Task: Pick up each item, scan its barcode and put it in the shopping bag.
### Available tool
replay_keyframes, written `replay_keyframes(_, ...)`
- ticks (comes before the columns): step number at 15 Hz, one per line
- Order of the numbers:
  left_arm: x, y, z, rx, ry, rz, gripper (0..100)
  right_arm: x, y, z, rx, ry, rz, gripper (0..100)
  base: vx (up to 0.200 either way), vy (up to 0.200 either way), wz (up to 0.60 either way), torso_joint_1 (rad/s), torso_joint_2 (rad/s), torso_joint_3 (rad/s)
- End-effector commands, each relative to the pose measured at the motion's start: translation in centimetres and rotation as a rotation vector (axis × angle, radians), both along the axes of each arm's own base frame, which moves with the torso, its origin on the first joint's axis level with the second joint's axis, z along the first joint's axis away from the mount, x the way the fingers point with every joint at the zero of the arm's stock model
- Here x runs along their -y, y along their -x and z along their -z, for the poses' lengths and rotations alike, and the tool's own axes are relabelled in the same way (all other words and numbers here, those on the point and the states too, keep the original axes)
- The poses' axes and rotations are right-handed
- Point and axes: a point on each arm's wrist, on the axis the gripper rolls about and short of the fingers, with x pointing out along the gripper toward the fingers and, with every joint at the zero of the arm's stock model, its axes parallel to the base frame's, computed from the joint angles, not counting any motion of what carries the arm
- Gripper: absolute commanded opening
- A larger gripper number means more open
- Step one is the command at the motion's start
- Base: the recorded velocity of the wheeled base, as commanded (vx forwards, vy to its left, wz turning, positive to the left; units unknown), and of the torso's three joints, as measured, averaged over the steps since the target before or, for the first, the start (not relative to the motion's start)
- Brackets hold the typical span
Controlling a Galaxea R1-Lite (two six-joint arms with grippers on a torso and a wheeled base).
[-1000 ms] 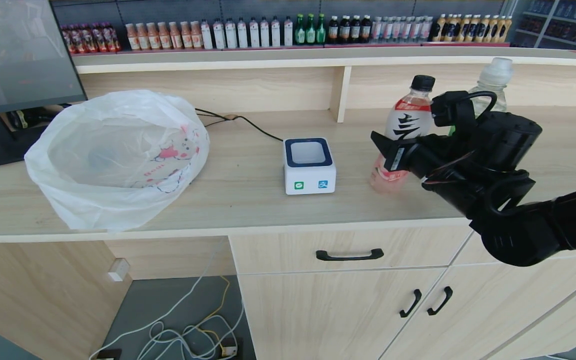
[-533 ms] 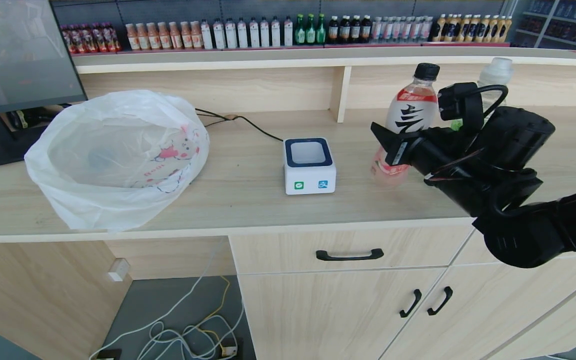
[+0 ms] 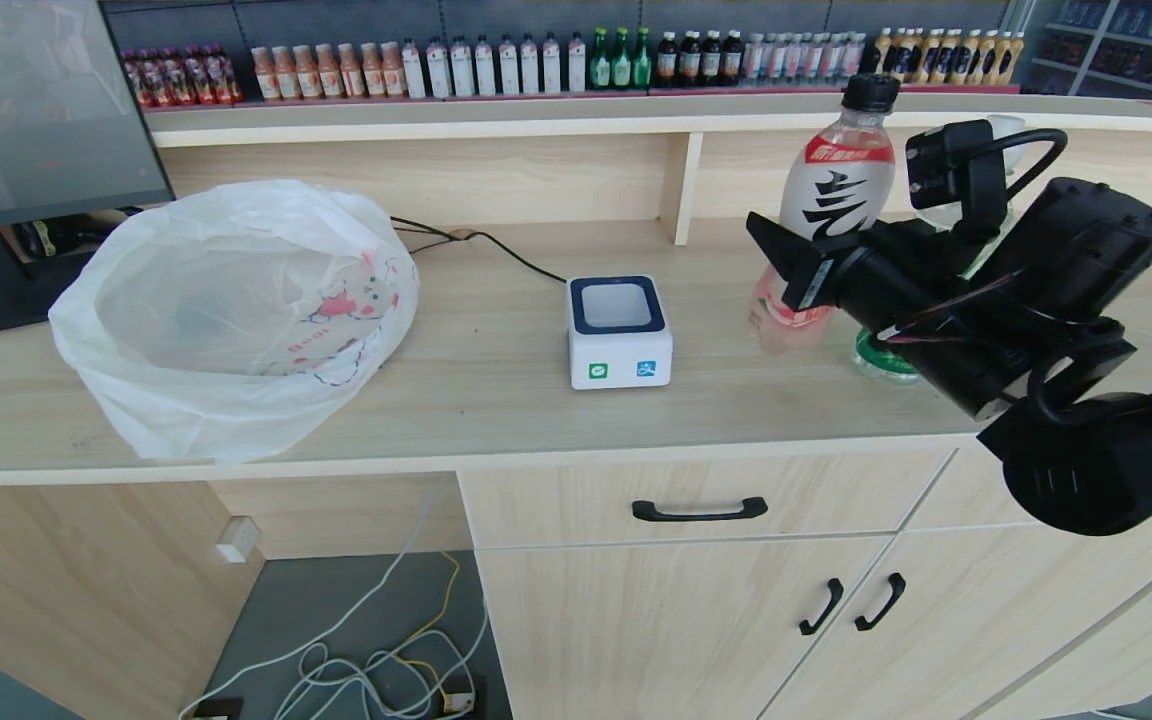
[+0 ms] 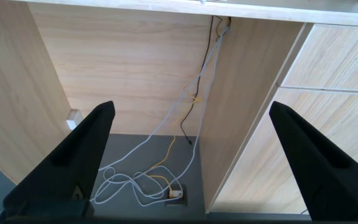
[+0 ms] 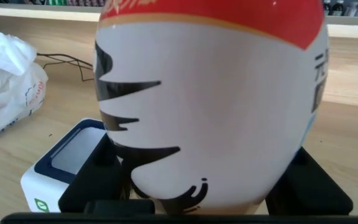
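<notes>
My right gripper (image 3: 816, 275) is shut on a pink drink bottle (image 3: 821, 215) with a white label and black cap, holding it upright above the counter, to the right of the scanner (image 3: 619, 330). In the right wrist view the bottle (image 5: 210, 99) sits between the fingers (image 5: 98, 180), with the scanner (image 5: 67, 171) beyond it. The white shopping bag (image 3: 236, 310) stands open at the counter's left. My left gripper (image 4: 191, 162) hangs open below the counter, in front of the cabinet side and floor cables.
A second clear bottle with a green base (image 3: 881, 355) stands on the counter behind my right arm. A monitor (image 3: 36, 110) is at the far left. A cable (image 3: 496, 250) runs behind the scanner. Shelved bottles (image 3: 576, 60) line the back.
My right gripper has lifted the pink bottle off the counter and carried it upward and slightly right, uncovering the base of the bottle behind it.
</notes>
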Motion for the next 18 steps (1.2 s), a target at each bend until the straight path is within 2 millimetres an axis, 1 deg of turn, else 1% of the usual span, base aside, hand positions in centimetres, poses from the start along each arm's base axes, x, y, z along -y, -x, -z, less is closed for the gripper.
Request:
replay_keyframes(1,0.0,0.0,0.0,0.0,0.0,-0.001,100,0.2,1.6,-1.8,0.047,-0.016,-0.023,0,0.0,0.0,0.0,0.0,0.0,0.0)
replay_keyframes(2,0.0,0.0,0.0,0.0,0.0,-0.001,100,0.3,1.9,-1.9,0.05,-0.016,-0.026,0,0.0,0.0,0.0,0.0,0.0,0.0)
replay_keyframes(7,0.0,0.0,0.0,0.0,0.0,-0.001,100,0.3,3.5,-1.3,0.024,-0.005,-0.046,0,0.0,0.0,0.0,0.0,0.0,0.0)
replay_keyframes(9,0.0,0.0,0.0,0.0,0.0,-0.001,100,0.0,4.3,-1.1,0.014,-0.001,-0.066,0,0.0,0.0,0.0,0.0,0.0,0.0)
replay_keyframes(13,0.0,0.0,0.0,0.0,0.0,-0.001,100,-2.1,7.3,-0.8,0.003,0.01,-0.166,0,0.0,0.0,0.0,0.0,0.0,0.0)
replay_keyframes(16,0.0,0.0,0.0,0.0,0.0,0.001,100,-3.5,9.2,0.0,0.007,0.076,-0.225,0,0.0,0.0,0.0,0.0,0.0,0.0)
replay_keyframes(18,0.0,0.0,0.0,0.0,0.0,0.001,100,-4.3,10.8,-0.4,0.049,0.115,-0.248,0,0.0,0.0,0.0,0.0,0.0,0.0)
